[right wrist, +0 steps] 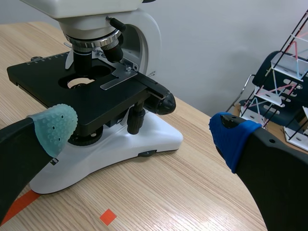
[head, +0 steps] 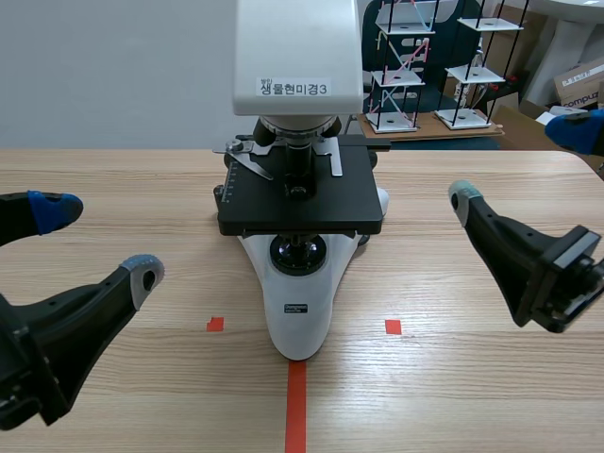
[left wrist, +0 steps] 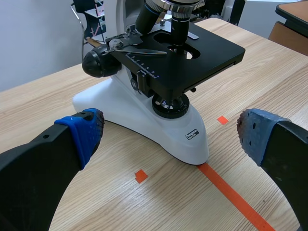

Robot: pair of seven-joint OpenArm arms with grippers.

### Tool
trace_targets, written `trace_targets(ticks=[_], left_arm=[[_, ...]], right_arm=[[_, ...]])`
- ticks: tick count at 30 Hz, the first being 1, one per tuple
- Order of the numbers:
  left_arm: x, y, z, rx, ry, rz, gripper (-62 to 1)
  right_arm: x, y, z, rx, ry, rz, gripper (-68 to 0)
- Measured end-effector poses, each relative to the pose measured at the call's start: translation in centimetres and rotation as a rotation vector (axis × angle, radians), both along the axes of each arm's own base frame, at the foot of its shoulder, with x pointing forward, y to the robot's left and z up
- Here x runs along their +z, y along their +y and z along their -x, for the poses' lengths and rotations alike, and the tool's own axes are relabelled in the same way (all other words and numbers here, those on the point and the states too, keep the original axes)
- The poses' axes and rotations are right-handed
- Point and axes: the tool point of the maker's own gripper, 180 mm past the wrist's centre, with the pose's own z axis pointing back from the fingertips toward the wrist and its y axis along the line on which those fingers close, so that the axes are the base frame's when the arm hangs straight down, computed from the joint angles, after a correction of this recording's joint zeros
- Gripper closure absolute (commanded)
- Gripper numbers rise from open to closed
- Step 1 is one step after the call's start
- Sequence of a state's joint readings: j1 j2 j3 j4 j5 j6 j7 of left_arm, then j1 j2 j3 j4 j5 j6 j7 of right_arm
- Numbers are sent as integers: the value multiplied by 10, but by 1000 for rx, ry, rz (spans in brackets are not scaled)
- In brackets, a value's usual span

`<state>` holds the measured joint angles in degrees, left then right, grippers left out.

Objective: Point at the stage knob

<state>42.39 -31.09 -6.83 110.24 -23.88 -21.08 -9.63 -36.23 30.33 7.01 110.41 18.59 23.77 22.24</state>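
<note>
**Microscope mid-bench; both claws spread, clear of the stage knob**

The wooden bench (head: pixel 113 170) carries a white microscope (head: pixel 300 316) midway between its left and right edges, with the black stage (head: pixel 302 203) level. The left gripper (head: pixel 94 243) hangs near the left edge with its fingers wide apart, gripping nothing. The right gripper (head: pixel 519 162) hangs near the right edge, likewise spread. Both are well apart from the microscope. The stage knob (right wrist: pixel 136 118), a black stem hanging under the stage beside the large black focus knob (right wrist: pixel 163 102), shows plainly only in the right wrist view. It cannot be made out in the scene view or the left wrist view.
</note>
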Motion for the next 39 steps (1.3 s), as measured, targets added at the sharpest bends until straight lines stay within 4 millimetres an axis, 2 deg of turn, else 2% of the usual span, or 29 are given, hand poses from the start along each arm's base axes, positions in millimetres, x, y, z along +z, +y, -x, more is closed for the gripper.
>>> trace_targets(ticks=[7, 15, 16, 17, 19, 23, 25, 28, 34, 39], left_arm=[[0, 0, 0, 0, 0, 0, -581], [0, 0, 0, 0, 0, 0, -581], [0, 0, 0, 0, 0, 0, -581], [0, 0, 0, 0, 0, 0, -581], [0, 0, 0, 0, 0, 0, -581], [0, 0, 0, 0, 0, 0, -581], [0, 0, 0, 0, 0, 0, -581], [0, 0, 0, 0, 0, 0, -581], [0, 0, 0, 0, 0, 0, -581], [0, 0, 0, 0, 0, 0, -581]], right_arm=[[-10, -2, -1, -14, 46, 30, -604], [-9, -2, -1, -13, 43, 28, -602], [-9, -2, -1, -13, 43, 28, -581], [-9, -2, -1, -13, 43, 28, -529], [-11, -3, -1, -16, 52, 34, -376], [-29, -10, -2, -36, 105, 82, -83], [-40, -18, -2, -61, 133, 85, -5], [-59, -37, -4, -136, 151, 74, -1], [-106, -58, -17, -186, 190, 57, 0], [-126, -58, -35, -178, 151, 35, 0]])
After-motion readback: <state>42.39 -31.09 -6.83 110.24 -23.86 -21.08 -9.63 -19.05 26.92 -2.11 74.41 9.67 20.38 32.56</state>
